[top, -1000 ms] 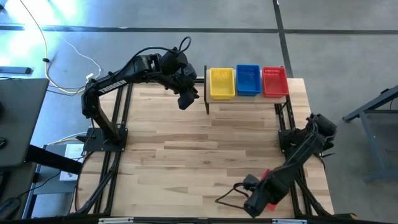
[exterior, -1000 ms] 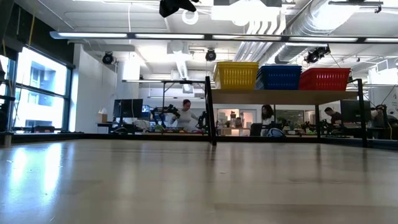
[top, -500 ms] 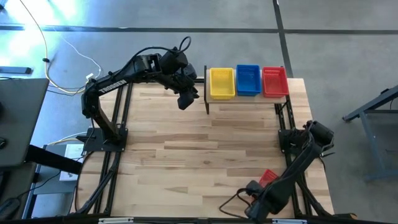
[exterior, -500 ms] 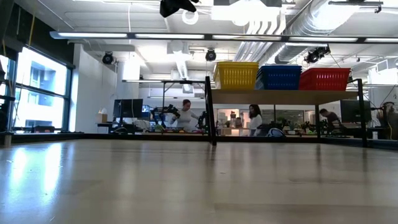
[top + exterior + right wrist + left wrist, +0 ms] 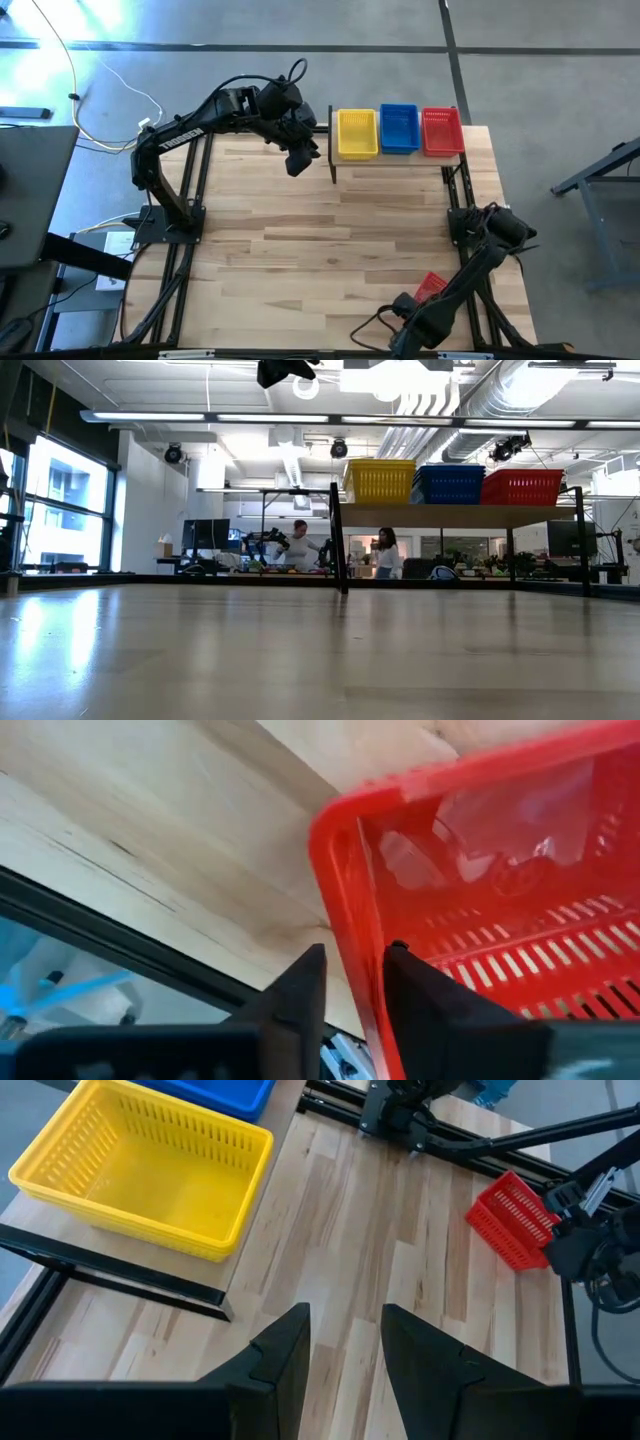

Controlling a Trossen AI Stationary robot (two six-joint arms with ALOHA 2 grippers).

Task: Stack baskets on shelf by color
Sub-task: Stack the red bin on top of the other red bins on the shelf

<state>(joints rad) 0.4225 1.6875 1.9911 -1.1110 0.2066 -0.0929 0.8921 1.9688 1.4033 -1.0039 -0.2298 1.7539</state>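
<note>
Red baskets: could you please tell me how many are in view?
2: one red basket on the shelf, rightmost; another red basket on the table's near right, at the right gripper. Stacked ones may be hidden.

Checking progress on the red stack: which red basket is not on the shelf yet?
The red basket on the tabletop near the front right corner, its rim between the right gripper fingers. The other red basket sits on the shelf.

Black arms, white lettering, looping black cables.
</note>
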